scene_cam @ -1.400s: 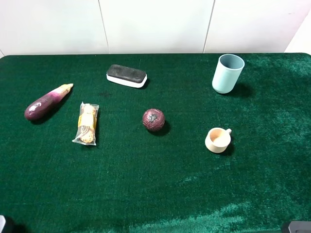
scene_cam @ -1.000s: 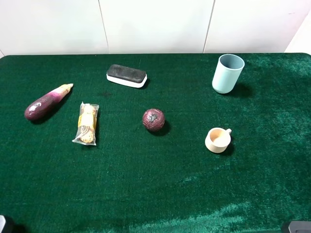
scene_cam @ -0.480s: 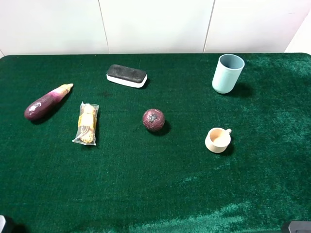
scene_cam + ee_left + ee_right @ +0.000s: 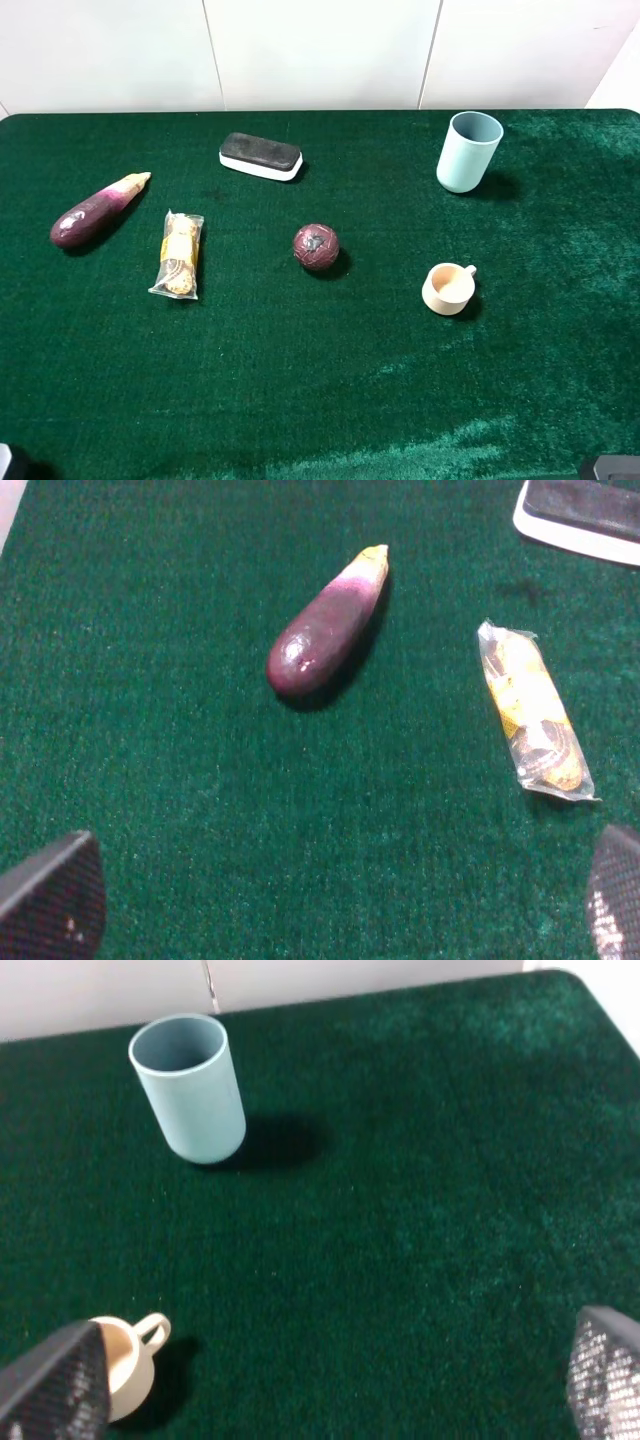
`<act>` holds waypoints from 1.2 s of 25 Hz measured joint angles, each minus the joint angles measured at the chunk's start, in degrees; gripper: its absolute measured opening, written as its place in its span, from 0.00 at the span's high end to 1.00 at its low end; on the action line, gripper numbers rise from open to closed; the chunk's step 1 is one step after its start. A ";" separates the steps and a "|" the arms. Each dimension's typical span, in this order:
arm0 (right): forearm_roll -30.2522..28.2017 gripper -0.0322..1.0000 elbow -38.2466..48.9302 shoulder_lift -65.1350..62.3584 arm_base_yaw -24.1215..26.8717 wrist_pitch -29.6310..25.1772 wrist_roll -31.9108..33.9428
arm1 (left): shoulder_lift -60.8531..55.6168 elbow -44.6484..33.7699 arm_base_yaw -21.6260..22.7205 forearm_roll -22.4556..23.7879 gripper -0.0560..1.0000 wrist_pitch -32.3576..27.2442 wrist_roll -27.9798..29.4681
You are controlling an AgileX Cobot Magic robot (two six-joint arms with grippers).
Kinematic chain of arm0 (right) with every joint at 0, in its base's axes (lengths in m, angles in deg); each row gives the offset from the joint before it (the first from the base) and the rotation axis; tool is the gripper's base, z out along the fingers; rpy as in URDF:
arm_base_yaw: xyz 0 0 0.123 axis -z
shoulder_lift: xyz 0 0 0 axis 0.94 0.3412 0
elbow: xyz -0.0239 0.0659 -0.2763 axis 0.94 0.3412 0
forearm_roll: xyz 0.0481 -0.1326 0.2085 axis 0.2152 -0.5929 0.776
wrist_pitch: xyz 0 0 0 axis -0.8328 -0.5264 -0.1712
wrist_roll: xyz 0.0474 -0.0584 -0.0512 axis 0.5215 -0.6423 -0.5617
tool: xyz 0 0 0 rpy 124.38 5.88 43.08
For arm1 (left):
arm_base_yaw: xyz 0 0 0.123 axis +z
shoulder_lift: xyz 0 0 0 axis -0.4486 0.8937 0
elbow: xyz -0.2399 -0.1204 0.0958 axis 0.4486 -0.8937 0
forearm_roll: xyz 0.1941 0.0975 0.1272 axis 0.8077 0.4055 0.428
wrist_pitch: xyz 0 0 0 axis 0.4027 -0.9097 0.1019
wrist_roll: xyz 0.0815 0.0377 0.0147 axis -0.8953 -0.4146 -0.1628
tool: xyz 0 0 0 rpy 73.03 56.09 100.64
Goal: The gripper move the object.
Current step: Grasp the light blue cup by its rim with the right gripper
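The pale blue tumbler (image 4: 468, 152) stands upright at the back right of the green table and also shows in the right wrist view (image 4: 190, 1090). My right gripper (image 4: 330, 1400) is open and empty, well short of the tumbler, and only its two speckled fingertips (image 4: 50, 1388) show at the frame corners. My left gripper (image 4: 330, 920) is open and empty too, with its fingertips (image 4: 52, 900) wide apart over bare cloth near an eggplant (image 4: 325, 630). In the exterior high view only slivers of the arms show at the bottom corners.
A small cream cup with a handle (image 4: 449, 289) sits in front of the tumbler, also in the right wrist view (image 4: 125, 1365). A dark red ball (image 4: 316, 247), a board eraser (image 4: 261, 156), a snack packet (image 4: 179, 255) and the eggplant (image 4: 95, 212) lie on the green cloth (image 4: 320, 380).
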 joint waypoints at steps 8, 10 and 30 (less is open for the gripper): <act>1.15 0.30 -1.46 7.60 0.00 -0.01 0.00 | 0.00 0.00 0.00 0.00 0.02 0.00 0.00; 1.15 0.30 -2.74 9.82 0.00 -0.01 0.00 | 0.00 0.00 0.00 0.00 0.02 0.00 0.00; 1.91 0.30 -18.65 36.41 0.00 -4.37 0.00 | 0.00 0.00 0.00 0.00 0.02 0.00 0.00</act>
